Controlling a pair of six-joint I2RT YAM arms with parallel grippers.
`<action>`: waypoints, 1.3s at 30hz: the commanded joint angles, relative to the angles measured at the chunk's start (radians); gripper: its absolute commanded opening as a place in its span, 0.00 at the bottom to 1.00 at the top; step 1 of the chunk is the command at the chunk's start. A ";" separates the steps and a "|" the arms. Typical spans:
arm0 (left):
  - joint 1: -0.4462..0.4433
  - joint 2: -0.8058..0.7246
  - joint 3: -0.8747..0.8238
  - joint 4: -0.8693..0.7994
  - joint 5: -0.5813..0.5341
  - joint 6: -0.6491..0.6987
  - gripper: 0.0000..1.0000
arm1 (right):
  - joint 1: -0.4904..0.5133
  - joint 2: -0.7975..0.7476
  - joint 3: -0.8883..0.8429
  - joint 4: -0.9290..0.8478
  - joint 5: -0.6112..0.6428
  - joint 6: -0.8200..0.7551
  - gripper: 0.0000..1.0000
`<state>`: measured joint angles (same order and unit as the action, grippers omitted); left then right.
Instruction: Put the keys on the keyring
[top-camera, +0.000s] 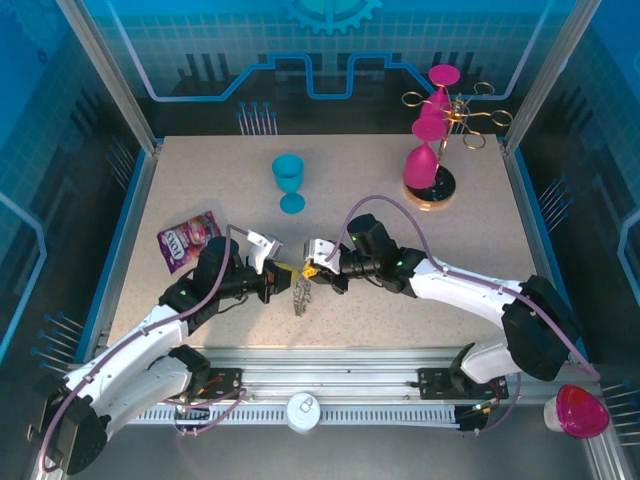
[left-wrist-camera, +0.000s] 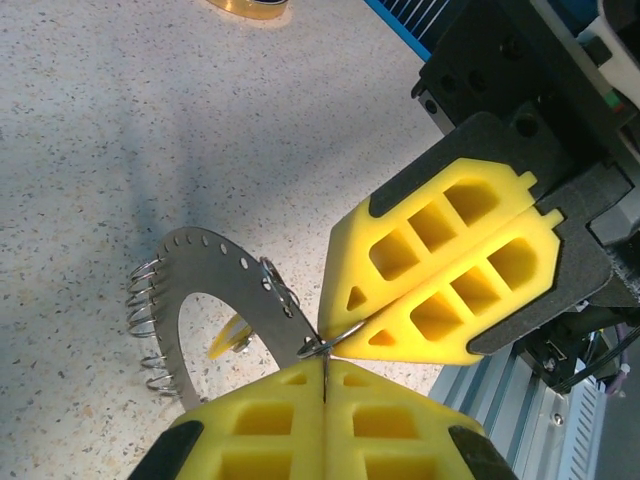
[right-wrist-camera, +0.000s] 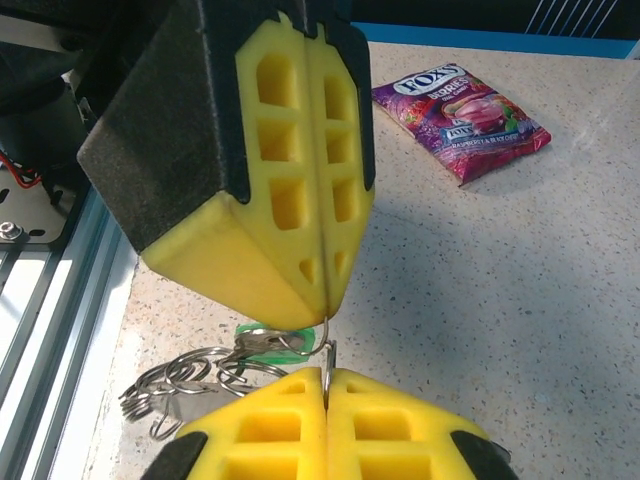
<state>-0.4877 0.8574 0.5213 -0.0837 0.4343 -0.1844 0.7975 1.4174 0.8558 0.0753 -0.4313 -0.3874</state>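
A speckled beige bench (top-camera: 450, 230) inside blue-panelled walls carries the scene. At its near middle the two arms meet tip to tip, above the surface. The left pincer (left-wrist-camera: 325, 372) has its yellow fingers pressed together. The keyring (left-wrist-camera: 215, 265), a flat grey arc pierced with holes and fringed with wire coils, runs straight into their seam, so we judge it clamped there. The right pincer (right-wrist-camera: 328, 375) is likewise closed, with a small wire loop (left-wrist-camera: 338, 337) caught at its tip. Whether that loop belongs to the keys or to the ring, we cannot tell. The keys (right-wrist-camera: 268, 345) hang just beside this junction, marked by a green tag, and a yellowish piece (left-wrist-camera: 228, 340) shows through the arc. The step in hand appears to be threading at the point where the fingertips touch. It would go best with one pincer holding the ring steady while the other feeds the loop in small twists, without pulling the two apart. The main obstacles are the bulky fingers themselves, which hide the junction, and the dangling coils, which could snag. The blue goblet (top-camera: 288, 182), the candy packet (top-camera: 188, 241) and the gold rack (top-camera: 455, 120) with its pink goblets (top-camera: 424, 165) stand well apart from the work.
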 joint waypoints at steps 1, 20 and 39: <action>0.013 0.006 0.028 0.002 -0.019 -0.014 0.00 | 0.018 -0.032 -0.001 0.006 -0.023 -0.024 0.00; 0.014 0.034 0.010 0.059 0.077 -0.050 0.00 | 0.029 -0.013 0.011 0.001 -0.006 -0.022 0.00; 0.014 0.004 0.033 -0.033 0.049 0.013 0.00 | 0.029 0.010 0.060 -0.047 0.122 -0.008 0.00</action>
<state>-0.4767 0.8684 0.5312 -0.1188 0.4435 -0.1814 0.8181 1.4261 0.8791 0.0174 -0.3023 -0.3943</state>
